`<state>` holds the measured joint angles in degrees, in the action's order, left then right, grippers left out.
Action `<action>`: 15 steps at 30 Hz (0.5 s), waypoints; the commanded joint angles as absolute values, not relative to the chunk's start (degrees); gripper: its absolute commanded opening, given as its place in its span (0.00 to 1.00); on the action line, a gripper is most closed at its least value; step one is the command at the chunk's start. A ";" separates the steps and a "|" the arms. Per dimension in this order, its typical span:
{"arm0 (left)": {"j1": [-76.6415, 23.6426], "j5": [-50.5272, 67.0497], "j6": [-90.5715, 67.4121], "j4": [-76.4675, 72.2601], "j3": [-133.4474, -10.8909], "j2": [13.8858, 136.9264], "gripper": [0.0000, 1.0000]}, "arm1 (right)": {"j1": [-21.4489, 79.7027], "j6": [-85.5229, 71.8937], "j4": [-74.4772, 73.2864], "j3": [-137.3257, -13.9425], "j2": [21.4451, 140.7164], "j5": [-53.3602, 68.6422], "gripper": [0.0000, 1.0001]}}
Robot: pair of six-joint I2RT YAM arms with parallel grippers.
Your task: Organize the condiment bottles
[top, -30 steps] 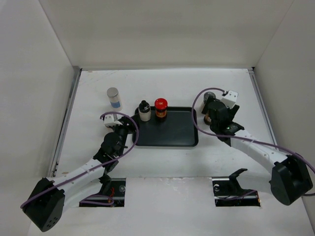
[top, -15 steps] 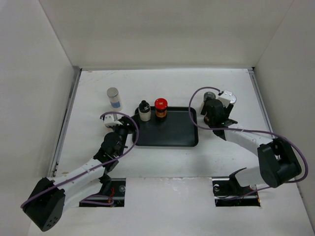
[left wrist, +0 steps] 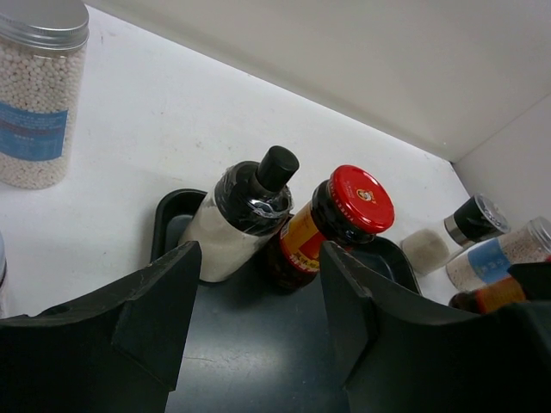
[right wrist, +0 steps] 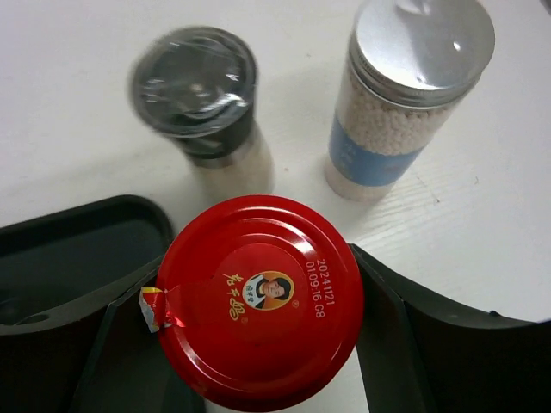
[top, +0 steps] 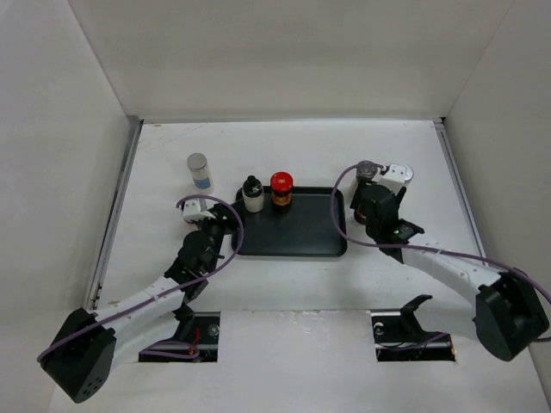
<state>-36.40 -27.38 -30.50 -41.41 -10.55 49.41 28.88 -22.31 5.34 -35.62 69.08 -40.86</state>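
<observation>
From above, my left fingers (top: 220,225) sit at the tray's (top: 301,243) 9 o'clock edge and my right fingers (top: 368,212) at its 3 o'clock edge.

In the left wrist view, my left fingers are apart and empty, facing the black-capped white jar (left wrist: 241,219) and red-lidded jar (left wrist: 344,215) on the tray. A silver-capped jar (left wrist: 39,95) stands on the bench (left wrist: 155,138) at 10 o'clock.

In the right wrist view, my right fingers are clamped on the second red-lidded jar (right wrist: 258,297). The grey-lidded jar (right wrist: 200,107) is at 11 o'clock and the other silver-capped jar (right wrist: 411,99) at 1.
</observation>
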 commanded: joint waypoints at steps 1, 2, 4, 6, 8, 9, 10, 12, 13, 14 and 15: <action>-36.34 -26.89 -31.11 -45.17 -11.08 50.36 0.55 | 33.51 -20.75 10.89 -39.19 63.55 -44.04 0.58; -35.99 -26.63 -31.11 -45.35 -10.99 50.80 0.55 | 34.92 -20.57 11.51 -40.24 64.24 -43.60 0.59; -36.25 -26.63 -31.20 -45.44 -10.99 50.89 0.56 | 37.47 -20.13 12.74 -42.53 67.48 -42.54 0.59; -36.60 -26.89 -31.11 -45.44 -10.99 50.54 0.57 | 39.58 -20.04 15.19 -45.07 72.22 -41.66 0.59; -36.17 -27.07 -31.03 -45.53 -10.81 50.62 0.57 | 41.34 -19.95 17.57 -48.06 77.32 -40.52 0.59; -35.90 -27.07 -31.03 -45.53 -10.72 50.62 0.57 | 42.05 -19.95 18.36 -49.73 79.78 -39.82 0.59; -35.81 -26.98 -31.11 -45.27 -10.72 50.36 0.57 | 42.49 -19.69 19.07 -51.49 82.15 -39.12 0.59; -36.07 -27.07 -31.03 -45.26 -10.55 49.84 0.57 | 42.93 -18.81 20.65 -54.74 86.46 -38.32 0.59; -36.08 -27.16 -30.94 -45.52 -10.55 49.75 0.57 | 43.19 -18.63 21.18 -55.97 88.05 -38.15 0.59; -35.82 -27.16 -30.94 -45.53 -10.46 50.01 0.58 | 43.37 -18.28 21.70 -57.20 89.72 -38.06 0.59; -35.64 -27.16 -30.94 -45.53 -10.46 50.44 0.58 | 43.55 -18.28 21.71 -58.43 91.22 -37.80 0.59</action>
